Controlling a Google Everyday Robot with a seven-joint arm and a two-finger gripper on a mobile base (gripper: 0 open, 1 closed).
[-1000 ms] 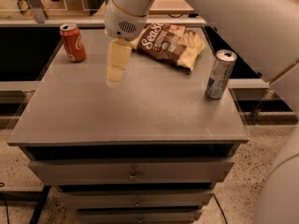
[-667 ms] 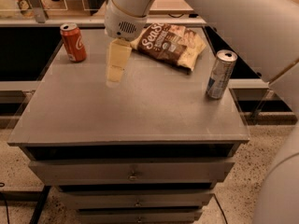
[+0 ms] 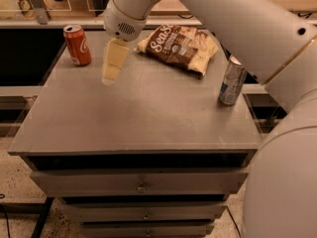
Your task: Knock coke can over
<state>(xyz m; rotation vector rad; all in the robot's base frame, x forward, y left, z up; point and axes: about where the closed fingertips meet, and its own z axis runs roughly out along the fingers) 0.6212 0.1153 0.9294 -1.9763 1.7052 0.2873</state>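
Over the grey drawer cabinet, the gripper is lined up for its approach to the coke can.

The coke can stands upright at a far corner of the top. The gripper hangs near it but apart, on the side toward the chip bag, its cream fingers spread wide and holding nothing. I judge this to be the approach step. The next move calls for a sideways sweep into the can's upper body to tip it, well away from the silver-and-blue can at the opposite edge.
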